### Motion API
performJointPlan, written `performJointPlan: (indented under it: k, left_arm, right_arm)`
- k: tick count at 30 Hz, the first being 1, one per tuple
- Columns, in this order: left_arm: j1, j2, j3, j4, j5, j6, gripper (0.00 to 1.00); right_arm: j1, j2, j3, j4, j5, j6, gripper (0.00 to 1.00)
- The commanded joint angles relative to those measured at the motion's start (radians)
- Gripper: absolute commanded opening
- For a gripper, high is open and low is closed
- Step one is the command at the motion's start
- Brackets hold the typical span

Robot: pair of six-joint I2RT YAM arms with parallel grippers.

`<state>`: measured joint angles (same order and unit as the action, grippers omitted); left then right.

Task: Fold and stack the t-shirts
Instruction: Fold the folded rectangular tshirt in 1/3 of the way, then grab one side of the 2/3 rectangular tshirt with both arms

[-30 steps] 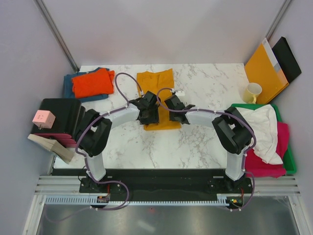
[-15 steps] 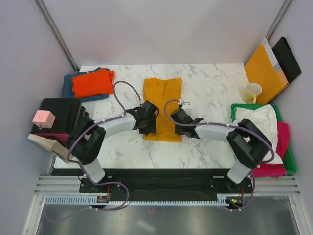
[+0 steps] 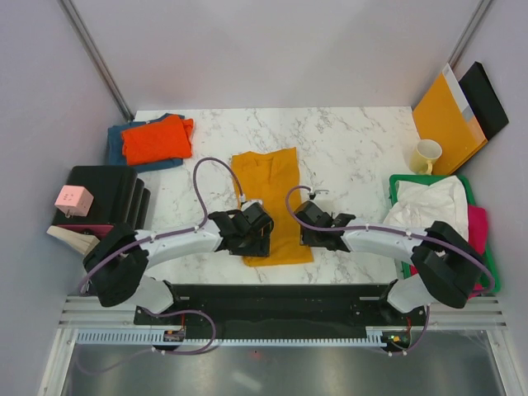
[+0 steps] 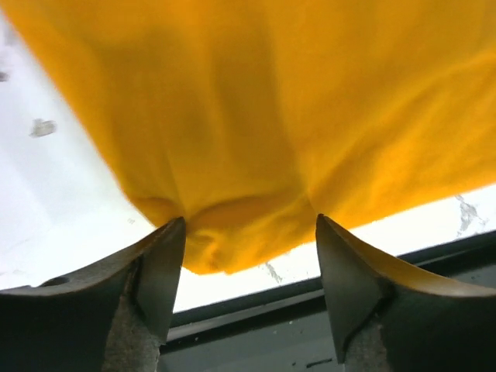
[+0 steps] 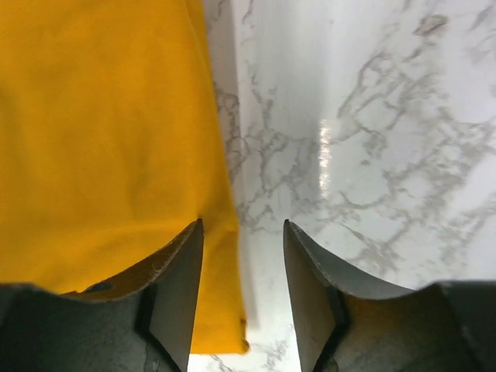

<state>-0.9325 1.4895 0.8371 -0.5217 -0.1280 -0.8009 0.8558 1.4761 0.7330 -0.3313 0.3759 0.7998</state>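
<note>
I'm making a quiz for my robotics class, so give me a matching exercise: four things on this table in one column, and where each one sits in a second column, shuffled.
Things:
1. mustard-yellow t-shirt
2. orange t-shirt
3. white t-shirt
4. mug

Places:
A. in the green bin at the right
B. far right, beside the orange-brown envelope
C. laid out mid-table
D. on the teal-blue t-shirt, far left corner

Pairs: 1-C, 2-D, 3-A, 4-B.

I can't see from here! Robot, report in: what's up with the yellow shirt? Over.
Left gripper open, straddling yellow shirt's near hem. Right gripper open at its right edge. Shirt stretched out on the marble table, nothing on top.
</note>
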Motion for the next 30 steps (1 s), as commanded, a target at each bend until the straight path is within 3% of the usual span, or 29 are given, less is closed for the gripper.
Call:
performJointPlan:
  k: [1,4,13,26,29,30]
  left_arm:
    - [-0.017,-0.178,-0.01,-0.035,-0.14,-0.06,0.85]
    - [-0.015,-0.261,-0.033,-0.026,-0.159,-0.058,0.93]
    - [-0.08,-0.356,-0.208,-0.008,-0.117,-0.224,0.89]
    - [-0.135,-0.315,-0.257,0.049,-0.176,-0.333,0.87]
    - [-0.135,-0.281,-0.248,0.068,-0.19,-0.333,0.82]
    - [-0.135,-0.272,-0.247,0.077,-0.194,-0.33,0.76]
  right_arm:
    - [0.006,-0.132,0.026,-0.101,0.087,0.006,0.56]
    - [0.011,-0.181,0.025,-0.144,0.089,0.012,0.57]
    - [0.095,-0.339,-0.179,-0.124,0.067,0.111,0.56]
    - [0.14,-0.372,-0.192,-0.117,0.084,0.111,0.56]
    - [0.141,-0.378,-0.182,-0.118,0.089,0.102,0.56]
    - [0.141,-0.385,-0.182,-0.12,0.09,0.101,0.56]
